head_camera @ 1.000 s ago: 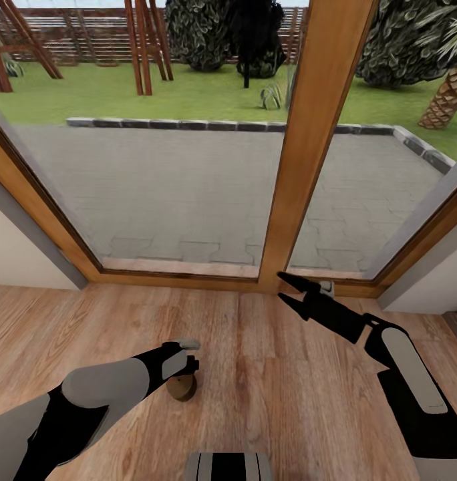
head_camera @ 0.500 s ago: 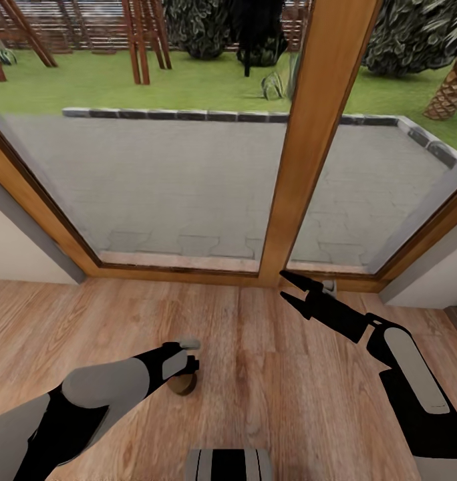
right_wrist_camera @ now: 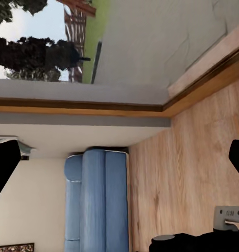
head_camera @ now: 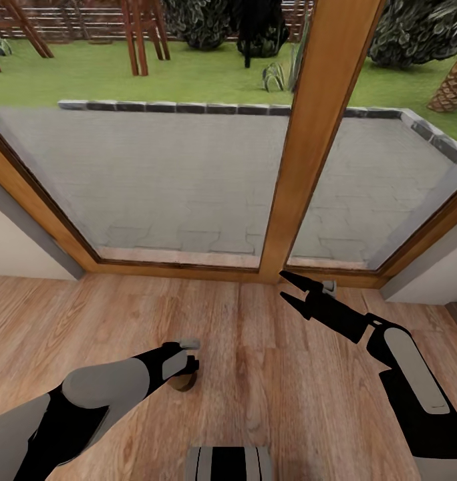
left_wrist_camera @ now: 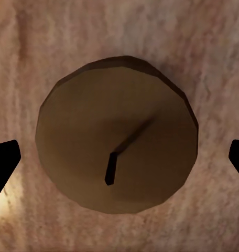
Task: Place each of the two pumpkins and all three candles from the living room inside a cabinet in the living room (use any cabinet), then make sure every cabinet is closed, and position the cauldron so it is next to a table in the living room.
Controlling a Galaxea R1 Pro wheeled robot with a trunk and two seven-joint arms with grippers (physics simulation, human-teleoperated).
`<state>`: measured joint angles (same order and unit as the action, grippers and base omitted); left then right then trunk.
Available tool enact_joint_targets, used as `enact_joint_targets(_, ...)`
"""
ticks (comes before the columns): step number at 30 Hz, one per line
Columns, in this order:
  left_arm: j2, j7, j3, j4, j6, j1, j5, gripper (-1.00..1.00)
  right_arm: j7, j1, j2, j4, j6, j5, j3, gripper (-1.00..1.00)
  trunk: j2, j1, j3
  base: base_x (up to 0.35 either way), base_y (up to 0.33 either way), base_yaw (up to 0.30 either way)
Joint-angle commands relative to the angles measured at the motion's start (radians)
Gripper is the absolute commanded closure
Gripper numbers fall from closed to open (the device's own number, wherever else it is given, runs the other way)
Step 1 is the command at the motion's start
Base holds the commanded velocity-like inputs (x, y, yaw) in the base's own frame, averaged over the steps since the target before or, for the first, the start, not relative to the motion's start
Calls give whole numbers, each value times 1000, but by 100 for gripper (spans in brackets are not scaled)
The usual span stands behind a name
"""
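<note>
A: Left claw (head_camera: 186, 364)?
B: Pointing down over a candle (left_wrist_camera: 117, 134) standing upright on the wood floor (head_camera: 268, 394). In the left wrist view the candle sits between the two fingertips (left_wrist_camera: 4, 160), dark wick up, with gaps on both sides. Spread, not touching it.

A: Right claw (head_camera: 287, 287)?
B: Spread too, holding nothing, raised off the floor near the base of the wooden window post (head_camera: 309, 133). Well apart from the candle.

A: Anything else?
B: Right wrist view shows a blue sofa (right_wrist_camera: 96, 199) against a pale wall, beyond the claw. Paved patio (head_camera: 175, 174) and lawn past the glass.
</note>
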<state>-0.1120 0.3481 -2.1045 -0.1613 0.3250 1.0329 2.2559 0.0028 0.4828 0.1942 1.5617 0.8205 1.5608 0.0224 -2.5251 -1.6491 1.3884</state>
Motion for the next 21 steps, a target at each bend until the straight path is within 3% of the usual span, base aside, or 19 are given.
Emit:
enact_joint_targets(1,0,5,-3,-2,2,1,3,-100,0,0,1,1,2,1,1,-100,0,0,1,0,0,0)
enact_joint_targets(21,2,8,-2,-1,1,1,4,-100,0,0,1,1,2,1,-2,-100,-2,-3,24,0,0,0)
